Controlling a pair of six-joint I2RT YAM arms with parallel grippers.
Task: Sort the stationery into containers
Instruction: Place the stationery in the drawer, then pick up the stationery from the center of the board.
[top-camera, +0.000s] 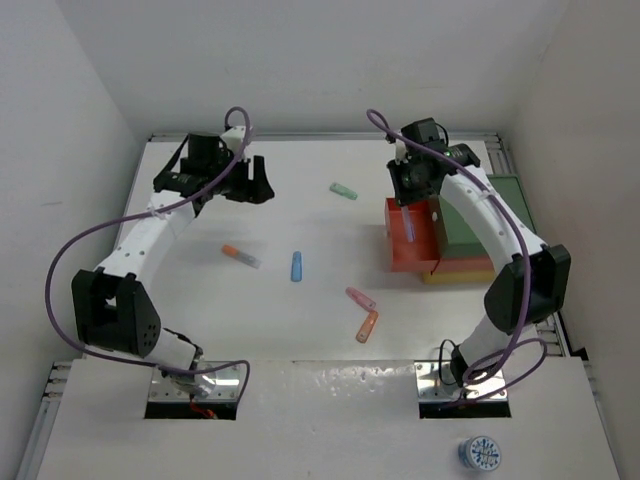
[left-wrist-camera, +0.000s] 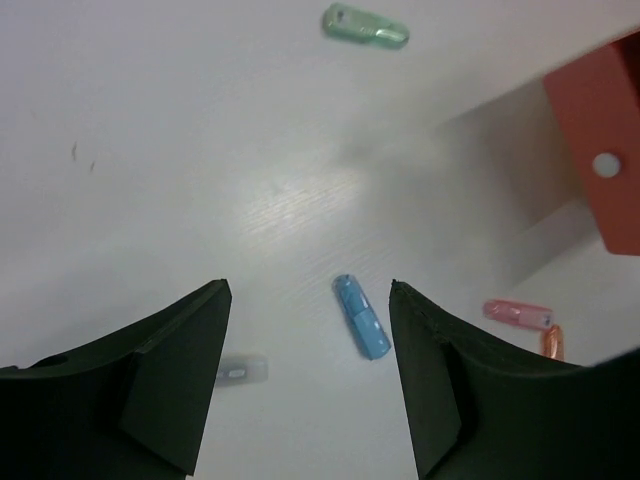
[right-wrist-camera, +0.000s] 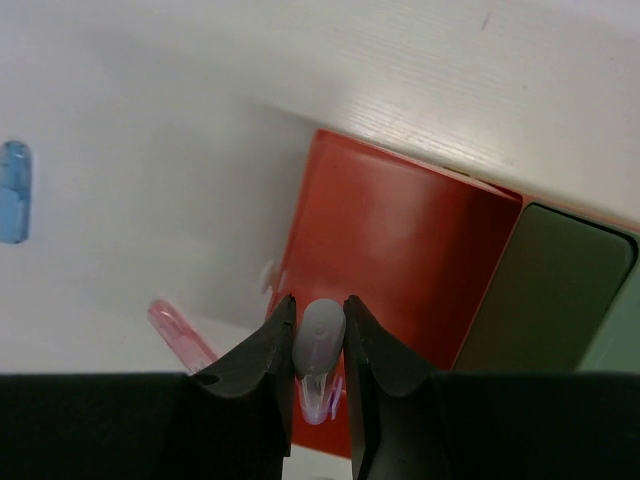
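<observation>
Right gripper pinches a pale, possibly purple marker above the red-orange tray; left gripper hangs spread, empty.

The left arm stretched toward the far left, elbow folded near its base. The left gripper hung with jaws spread wide. The right arm arched up at the far right, and the right gripper pointed down, pinching a pale purple marker.
</observation>
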